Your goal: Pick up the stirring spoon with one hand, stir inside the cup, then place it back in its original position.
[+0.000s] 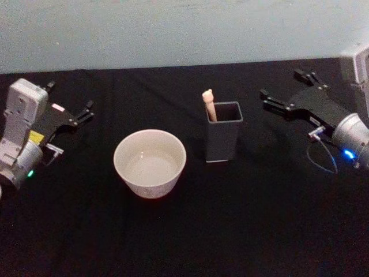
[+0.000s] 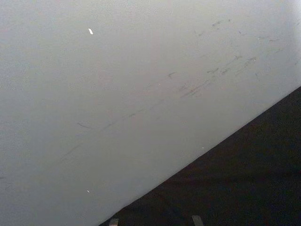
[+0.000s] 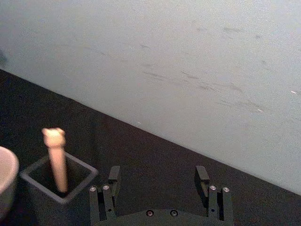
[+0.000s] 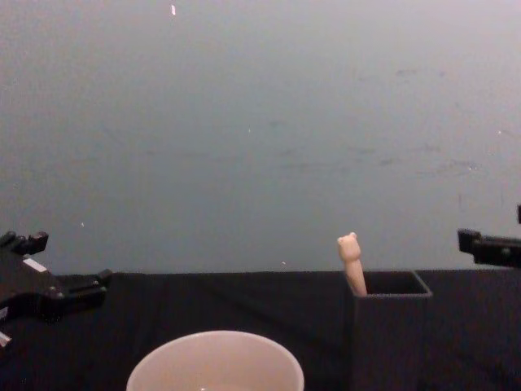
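"How much of the spoon (image 1: 209, 103) was there to see?"

"The cream handle top. The shaft and bowl were hidden inside the dark box (image 1: 222, 138), and in the right wrist view the handle itself was blurred."

"And the cup (image 4: 215, 362)?"

"The chest view's bottom edge cut off its lower part, and the base of the box too. In the right wrist view a sliver of its rim sat at the edge."

"The pincers?"

"The left pincer (image 2: 155, 221) was two fingertips poking in at its wrist view's edge. The right pincer (image 1: 281, 84) ran off the chest view's right edge."
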`<state>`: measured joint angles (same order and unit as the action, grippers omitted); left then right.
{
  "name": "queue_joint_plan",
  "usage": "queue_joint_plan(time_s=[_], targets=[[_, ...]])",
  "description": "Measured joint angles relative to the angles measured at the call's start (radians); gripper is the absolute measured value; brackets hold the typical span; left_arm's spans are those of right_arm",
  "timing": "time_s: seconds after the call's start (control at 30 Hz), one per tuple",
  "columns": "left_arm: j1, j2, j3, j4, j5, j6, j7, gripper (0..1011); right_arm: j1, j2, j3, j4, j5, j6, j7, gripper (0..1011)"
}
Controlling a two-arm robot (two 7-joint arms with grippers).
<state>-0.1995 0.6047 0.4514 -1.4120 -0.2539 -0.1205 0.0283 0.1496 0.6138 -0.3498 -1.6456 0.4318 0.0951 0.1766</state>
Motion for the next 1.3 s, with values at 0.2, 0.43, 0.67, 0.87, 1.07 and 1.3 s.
queue_joint_plan(time_s=[0.2, 0.43, 0.67, 0.87, 1.07, 1.3], targets=[[0.000, 0.000, 0.000, 0.000, 0.000, 0.000, 0.000, 1001, 0.019, -0.013, -0.003, -0.035, 0.023, 0.064, 0.055, 1003], [0.000, 0.000, 0.000, 0.000, 0.000, 0.000, 0.000, 1001, 0.057, -0.039, -0.032, -0.047, 0.029, 0.148, 0.114, 1003], [0.000, 0.000, 0.000, 0.000, 0.000, 0.000, 0.000, 1001, 0.088, -0.059, -0.063, -0.050, 0.012, 0.201, 0.156, 1002], [0.000, 0.000, 0.000, 0.000, 0.000, 0.000, 0.000, 1001, 0.113, -0.081, -0.088, -0.029, -0.023, 0.227, 0.172, 1002], [0.000, 0.000, 0.000, 0.000, 0.000, 0.000, 0.000, 1001, 0.135, -0.107, -0.101, -0.003, -0.053, 0.240, 0.176, 1002], [0.000, 0.000, 0.000, 0.000, 0.000, 0.000, 0.000, 1001, 0.165, -0.146, -0.112, 0.040, -0.087, 0.263, 0.176, 1002]])
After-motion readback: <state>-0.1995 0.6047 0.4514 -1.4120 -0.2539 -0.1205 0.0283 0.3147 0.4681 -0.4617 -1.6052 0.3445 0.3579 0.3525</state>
